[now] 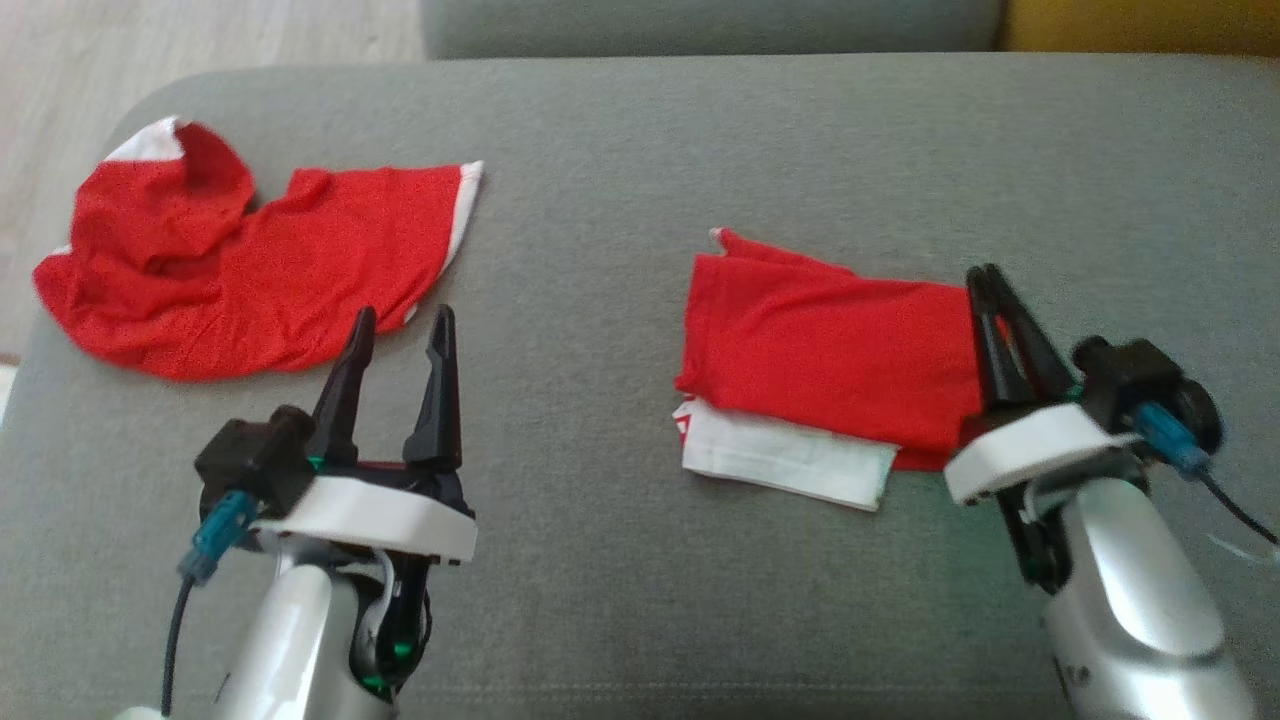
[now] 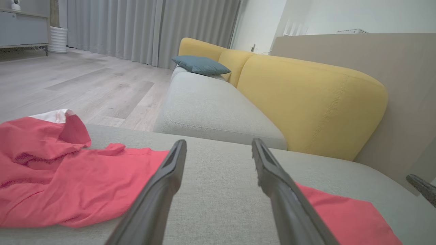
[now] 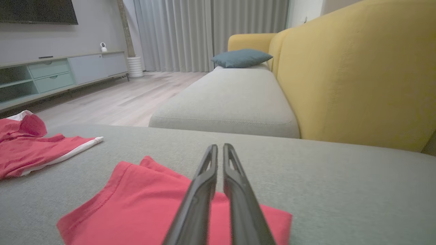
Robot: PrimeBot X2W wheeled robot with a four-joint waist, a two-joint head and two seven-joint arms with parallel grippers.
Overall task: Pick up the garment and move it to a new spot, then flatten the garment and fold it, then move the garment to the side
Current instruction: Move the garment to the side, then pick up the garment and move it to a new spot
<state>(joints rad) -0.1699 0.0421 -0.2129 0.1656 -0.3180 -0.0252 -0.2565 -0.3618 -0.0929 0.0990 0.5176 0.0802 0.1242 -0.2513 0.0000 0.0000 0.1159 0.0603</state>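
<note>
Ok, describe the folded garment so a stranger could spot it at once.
On the wide grey cushion, look at the robot's right half, by the right pincer. The folded garment is a flat red rectangle with a white layer peeking out under its near edge; the other red garment, far left, lies crumpled.

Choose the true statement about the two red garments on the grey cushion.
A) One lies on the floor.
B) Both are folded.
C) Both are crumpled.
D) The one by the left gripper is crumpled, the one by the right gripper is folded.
D: the crumpled red garment lies by the left gripper, the folded red garment by the right gripper.
</note>
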